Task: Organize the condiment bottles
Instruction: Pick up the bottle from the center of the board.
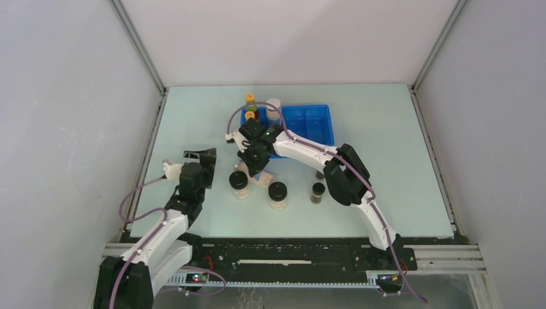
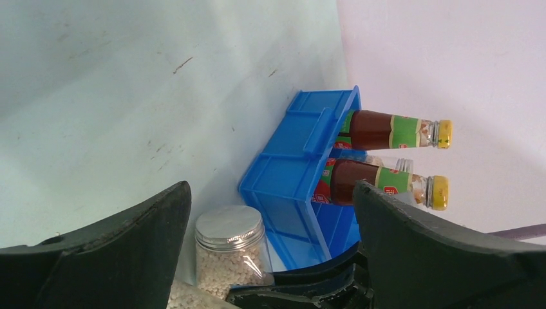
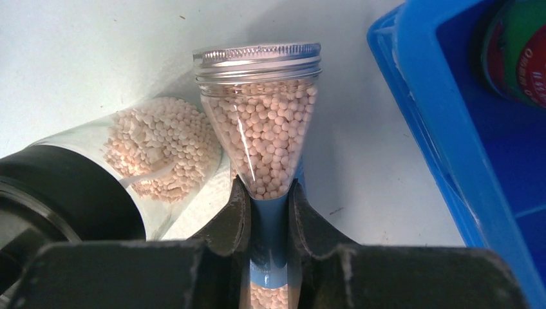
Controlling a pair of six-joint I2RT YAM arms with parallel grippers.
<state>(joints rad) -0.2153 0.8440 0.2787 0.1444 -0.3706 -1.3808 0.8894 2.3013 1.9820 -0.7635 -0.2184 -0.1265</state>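
A pale green counter (image 1: 386, 193) sits boxed in by plain white walls. The right pincer (image 3: 269, 193) pinches a silver-lidded jar (image 3: 261, 122) by its blue band. Its fingers press on either side, the lid points away from the wrist camera, and pale round pellets fill the glass. Close on that jar's left is a black-lidded jar (image 3: 148, 154) of similar pale grains. Just behind it is the near-left corner of the blue tray (image 3: 425, 129), which stands toward the counter's far edge. At the tray's far-left end stand two tall bottles (image 2: 386, 131) with dark sauce, red-and-green labels and yellow caps. Their lettering is too small to read. A second silver-lidded jar (image 1: 273, 108) stands next to them. Toward the near edge, in the middle of the counter, stand a second black-lidded jar (image 1: 277, 195) and a dark vial (image 1: 318, 192). Another vial (image 1: 320, 174) is half hidden behind the right arm. The left pincer (image 2: 270, 199) is spread wide and holds nothing, over the counter toward its left edge.
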